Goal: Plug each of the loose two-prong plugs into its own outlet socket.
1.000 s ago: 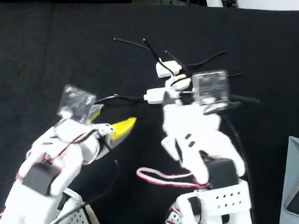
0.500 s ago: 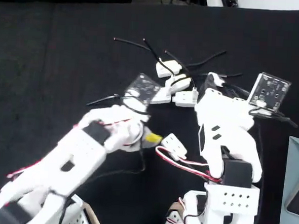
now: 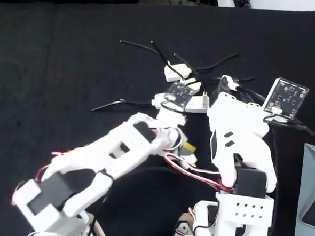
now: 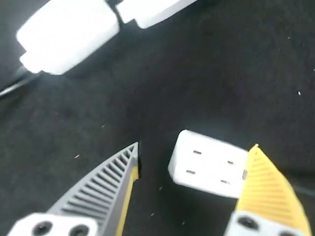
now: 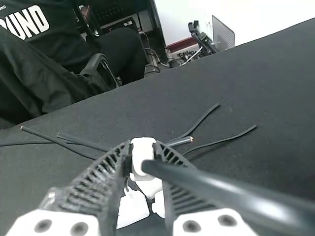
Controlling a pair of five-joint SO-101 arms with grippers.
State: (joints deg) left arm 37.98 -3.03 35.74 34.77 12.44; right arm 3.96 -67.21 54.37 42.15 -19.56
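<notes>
**Left fingers spread at a socket, right fingers pinching a plug**

Your left gripper [image 4: 195, 146] has its two fingers spread wide, one grey and one yellow; one white outlet socket [image 4: 206, 164] lies on the black table [image 3: 70, 64] between them, close against the yellow finger, though you cannot tell whether they touch. The marks on the socket's face include four short slots, set in two pairs.

Your right gripper [image 5: 142, 143] has its fingers pressed in on one white plug [image 5: 142, 157], pinching it from both sides; a black cord runs across the front of one finger.

In the high view, a cluster of white connectors [image 3: 189, 87] lies near the table's middle; you can count at least four pieces, and the left arm's wrist covers part of the group. The socket sits at about six o'clock from that cluster; the right gripper with its plug is at about three o'clock, just beside it. Several loose black cords [image 3: 135, 44] fan out from the cluster between ten and two o'clock.
</notes>
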